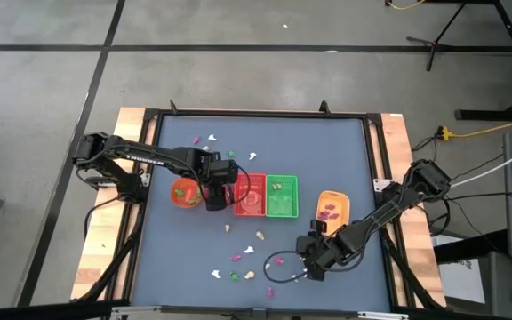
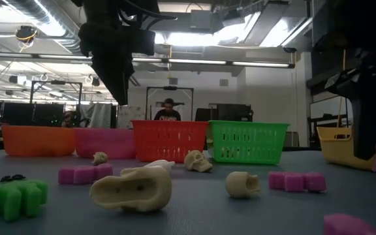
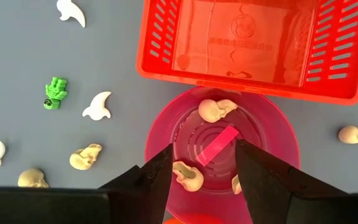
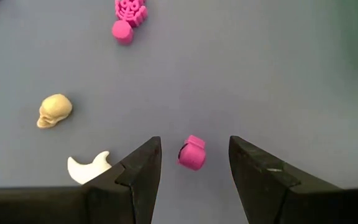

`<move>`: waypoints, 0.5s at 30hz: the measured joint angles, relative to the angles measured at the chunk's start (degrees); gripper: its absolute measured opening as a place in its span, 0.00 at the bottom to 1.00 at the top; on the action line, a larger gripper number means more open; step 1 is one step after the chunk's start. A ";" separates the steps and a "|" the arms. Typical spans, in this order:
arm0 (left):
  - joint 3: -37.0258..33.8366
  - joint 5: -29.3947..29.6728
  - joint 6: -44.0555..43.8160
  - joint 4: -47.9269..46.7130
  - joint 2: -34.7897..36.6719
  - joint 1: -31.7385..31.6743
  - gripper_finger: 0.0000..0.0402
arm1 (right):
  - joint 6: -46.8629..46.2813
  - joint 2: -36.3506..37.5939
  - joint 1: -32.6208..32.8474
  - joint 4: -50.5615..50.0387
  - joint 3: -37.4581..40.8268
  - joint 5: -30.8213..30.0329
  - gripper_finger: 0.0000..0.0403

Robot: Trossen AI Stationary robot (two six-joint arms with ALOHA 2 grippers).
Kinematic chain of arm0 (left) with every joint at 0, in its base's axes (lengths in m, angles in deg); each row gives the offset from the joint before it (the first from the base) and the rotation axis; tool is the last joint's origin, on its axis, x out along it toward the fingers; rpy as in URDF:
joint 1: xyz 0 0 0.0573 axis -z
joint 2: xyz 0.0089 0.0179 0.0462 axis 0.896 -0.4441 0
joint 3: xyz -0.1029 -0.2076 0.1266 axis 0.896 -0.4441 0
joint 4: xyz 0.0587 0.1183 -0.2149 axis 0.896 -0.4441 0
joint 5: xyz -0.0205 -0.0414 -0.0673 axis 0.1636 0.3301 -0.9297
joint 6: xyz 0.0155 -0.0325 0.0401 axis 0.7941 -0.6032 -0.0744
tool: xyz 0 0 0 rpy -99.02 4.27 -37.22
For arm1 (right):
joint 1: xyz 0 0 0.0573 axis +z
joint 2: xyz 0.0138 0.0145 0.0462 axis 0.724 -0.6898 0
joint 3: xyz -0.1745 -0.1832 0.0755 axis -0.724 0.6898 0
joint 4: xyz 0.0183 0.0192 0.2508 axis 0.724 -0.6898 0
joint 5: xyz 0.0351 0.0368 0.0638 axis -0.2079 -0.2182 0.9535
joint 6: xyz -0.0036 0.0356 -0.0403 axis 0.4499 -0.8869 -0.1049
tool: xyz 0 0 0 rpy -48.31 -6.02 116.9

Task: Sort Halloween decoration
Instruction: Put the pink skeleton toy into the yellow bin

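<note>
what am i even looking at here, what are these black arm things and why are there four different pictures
These are two robot arms at a dark table, each ending in a two-finger gripper. One picture looks straight down from above, one looks level across the tabletop, and two come from cameras on the arms' wrists.

Scattered on the table are tiny plastic Halloween trinkets: cream skulls, white ghosts, pink pieces and two green pieces. Along the middle stand containers: an orange bowl, a pink bowl, a red basket, a green basket and a yellow tray.

The left gripper hangs open over the pink bowl, which holds a few skulls and a pink strip. The right gripper is open around a small pink trinket on the table. Neither holds anything.
</note>
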 joint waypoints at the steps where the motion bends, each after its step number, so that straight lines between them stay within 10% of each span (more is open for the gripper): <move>1: 0.00 0.00 0.00 0.00 0.00 0.00 0.39 | 0.00 0.00 0.00 -0.01 0.00 0.07 0.46; 15: 0.00 0.00 0.01 0.00 0.00 0.01 0.39 | -0.02 0.00 0.00 -0.02 0.00 0.26 0.39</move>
